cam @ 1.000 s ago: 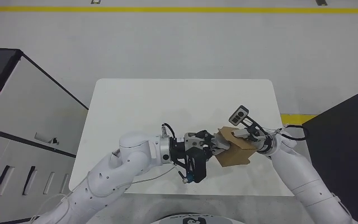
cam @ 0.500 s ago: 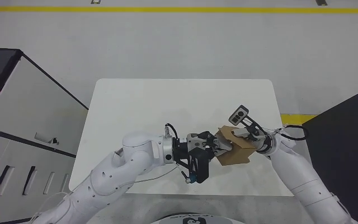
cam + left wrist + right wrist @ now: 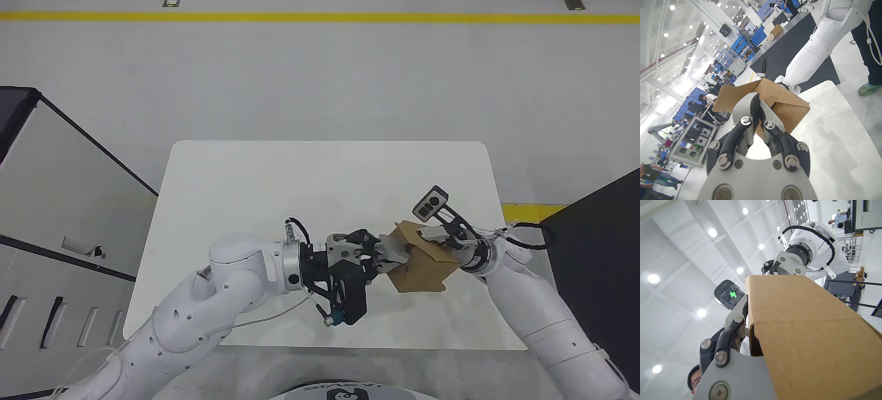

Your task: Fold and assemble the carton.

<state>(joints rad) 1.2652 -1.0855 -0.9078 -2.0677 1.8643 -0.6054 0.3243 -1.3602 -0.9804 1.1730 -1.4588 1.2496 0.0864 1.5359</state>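
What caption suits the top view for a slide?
Left arm and right arm handle a brown carton at a white table.

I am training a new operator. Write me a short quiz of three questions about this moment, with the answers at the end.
1. True or false: the carton lies at the far left corner of the table, with both arms away from it.
2. Choose one. The carton is: A. between the left gripper and the right gripper; B. alone at the table's far edge; C. on the floor.
3. Short answer: in the left wrist view, are the left gripper's fingers spread wide or close together?

Key: 1 false; 2 A; 3 close together.
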